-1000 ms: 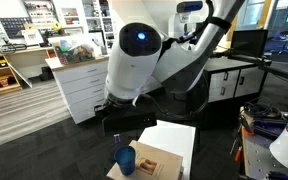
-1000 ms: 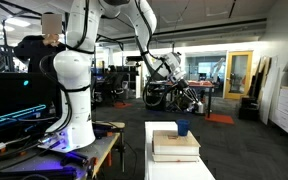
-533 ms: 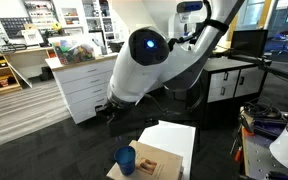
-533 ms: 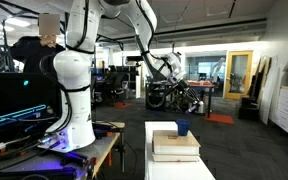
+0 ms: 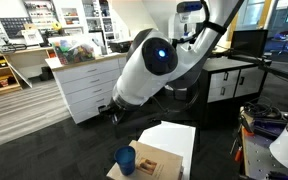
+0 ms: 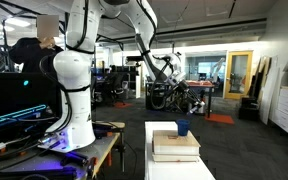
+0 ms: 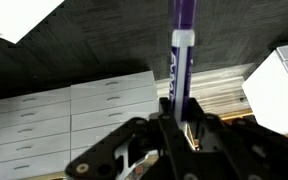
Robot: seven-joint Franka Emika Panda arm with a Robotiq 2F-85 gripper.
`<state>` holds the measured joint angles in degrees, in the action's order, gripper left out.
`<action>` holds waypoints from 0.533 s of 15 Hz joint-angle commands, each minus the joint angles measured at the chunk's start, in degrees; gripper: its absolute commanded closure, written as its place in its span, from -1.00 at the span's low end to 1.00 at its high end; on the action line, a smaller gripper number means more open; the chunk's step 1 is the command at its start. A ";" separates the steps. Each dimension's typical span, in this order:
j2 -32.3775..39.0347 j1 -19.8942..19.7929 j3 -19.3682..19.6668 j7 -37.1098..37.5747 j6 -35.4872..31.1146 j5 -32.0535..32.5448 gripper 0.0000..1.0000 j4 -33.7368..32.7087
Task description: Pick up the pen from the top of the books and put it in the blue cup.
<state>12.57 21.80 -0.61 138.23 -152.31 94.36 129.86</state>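
White arm [image 5: 149,70] fills an exterior view above the white counter [image 5: 179,135] — there the flat tan books [image 5: 154,158] lie with the blue cup [image 5: 126,160] on top of them. Wrist view: the tool [image 7: 179,118] is clamped on the slim purple-and-white pen [image 7: 183,50] — pale drawer cabinets [image 7: 74,115] behind.

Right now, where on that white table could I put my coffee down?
The white table is bare on the side of the books away from the blue cup. Where the books lie it is taken: the blue cup stands on top of them.
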 commanded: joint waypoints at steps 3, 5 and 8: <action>-0.20 0.18 0.12 9.76 0.47 9.94 0.87 2.20; 0.08 0.22 -0.02 12.87 0.90 13.47 0.87 2.72; -0.45 -4.45 -5.36 10.76 2.11 13.38 0.87 2.43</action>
<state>13.26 21.80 -0.64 149.65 -152.07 107.75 132.23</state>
